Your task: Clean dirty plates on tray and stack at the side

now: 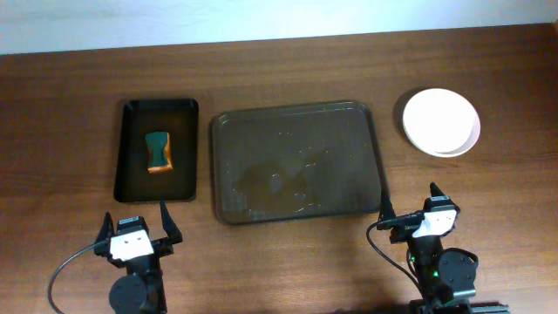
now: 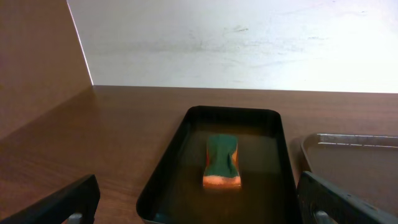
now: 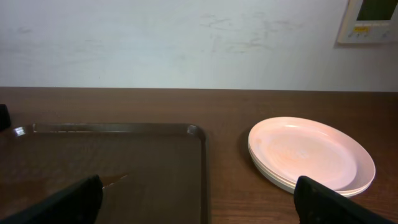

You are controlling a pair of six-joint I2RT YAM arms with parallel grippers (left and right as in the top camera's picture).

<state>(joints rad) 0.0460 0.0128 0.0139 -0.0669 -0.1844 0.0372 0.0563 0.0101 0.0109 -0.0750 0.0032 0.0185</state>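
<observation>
- The big brown tray (image 1: 261, 139) lies in the middle of the table (image 1: 70, 113), its long side running left to right.
- Wet streaks and a shallow puddle (image 1: 279, 179) shine on the tray's floor, mostly towards its near half.
- A stack of white plates (image 1: 440, 121) sits on the table to the right of the big tray, level with its far edge and apart from its rim.
- From the right wrist view the stack shows at least two plates nested together, the top one lying flat and looking clean.
- A small black tray (image 1: 179, 122) stands just left of the big one, with a narrow strip of table between them.
- A sponge (image 1: 158, 151) with a green top and an orange underside lies flat near the middle of the small tray.
- The left gripper (image 1: 136, 214) hangs at the near edge of the table, in front of the small tray, its fingers (image 2: 68, 202) spread wide and holding nothing.
- The right gripper (image 1: 409, 194) hangs near the big tray's near right corner, its fingers (image 3: 342, 202) also wide apart and empty.
</observation>
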